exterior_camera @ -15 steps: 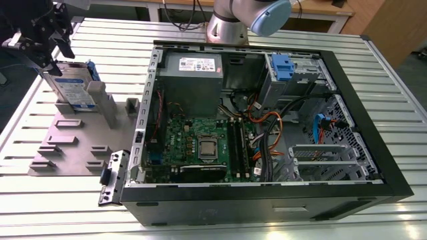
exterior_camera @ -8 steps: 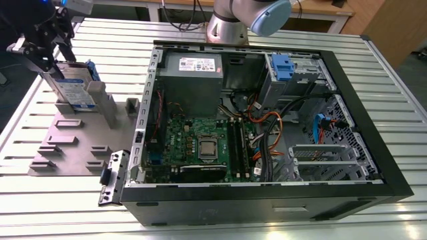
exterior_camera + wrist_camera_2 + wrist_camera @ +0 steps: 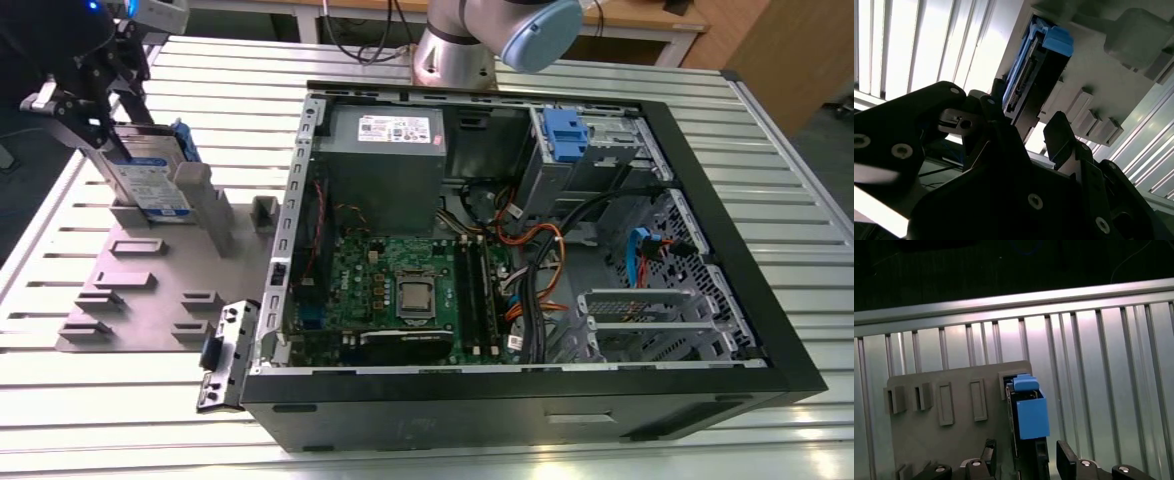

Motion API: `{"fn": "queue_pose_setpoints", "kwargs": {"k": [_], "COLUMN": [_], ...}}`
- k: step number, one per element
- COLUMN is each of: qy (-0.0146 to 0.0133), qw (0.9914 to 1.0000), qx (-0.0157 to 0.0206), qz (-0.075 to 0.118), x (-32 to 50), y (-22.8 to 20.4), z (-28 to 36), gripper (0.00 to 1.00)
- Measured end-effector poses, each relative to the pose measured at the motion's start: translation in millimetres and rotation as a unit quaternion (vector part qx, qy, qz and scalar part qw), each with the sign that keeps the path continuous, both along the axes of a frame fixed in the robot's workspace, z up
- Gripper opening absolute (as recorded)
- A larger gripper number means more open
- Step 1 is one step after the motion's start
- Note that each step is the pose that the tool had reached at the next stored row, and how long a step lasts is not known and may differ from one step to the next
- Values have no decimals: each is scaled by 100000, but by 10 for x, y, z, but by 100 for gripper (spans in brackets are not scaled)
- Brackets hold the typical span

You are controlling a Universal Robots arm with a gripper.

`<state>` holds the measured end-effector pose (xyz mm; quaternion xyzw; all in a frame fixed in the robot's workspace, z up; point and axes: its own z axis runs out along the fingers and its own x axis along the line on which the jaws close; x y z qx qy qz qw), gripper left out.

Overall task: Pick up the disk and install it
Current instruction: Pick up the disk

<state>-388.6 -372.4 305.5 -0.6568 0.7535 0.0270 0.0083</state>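
Disk (image 3: 144, 178) upright in fixture (image 3: 147, 292), tilted claw (image 3: 1026, 447) spread astride

- The flat rectangular silver-metal disk (image 3: 144, 180) carried a white-and-blue label on its broad face and blue plastic rails along its sides.
- It stood on edge, close to upright, its lower end seated in a slot of the grey slotted holder plate (image 3: 160, 300).
- That plate lay on the ribbed metal counter (image 3: 120, 400), at the exterior view's left.
- In both wrist views the disk (image 3: 1028, 415) (image 3: 1029, 75) showed edge-on, a blue plastic end piece capping its dark, narrow side.
- It sat outside the open black computer case (image 3: 534, 420), apart from it.
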Motion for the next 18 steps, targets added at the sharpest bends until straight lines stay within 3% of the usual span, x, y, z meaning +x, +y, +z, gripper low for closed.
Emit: {"fn": "queue_pose_setpoints", "kwargs": {"k": [9,14,18], "qy": [-11,-9,-11], "qw": [100000,100000,100000], "qx": [8,6,9], "qz": [101,114,124], "x": [0,0,0], "y": [0,0,0], "z": [-2,-1,-2], "gripper": [58,38,38]}}
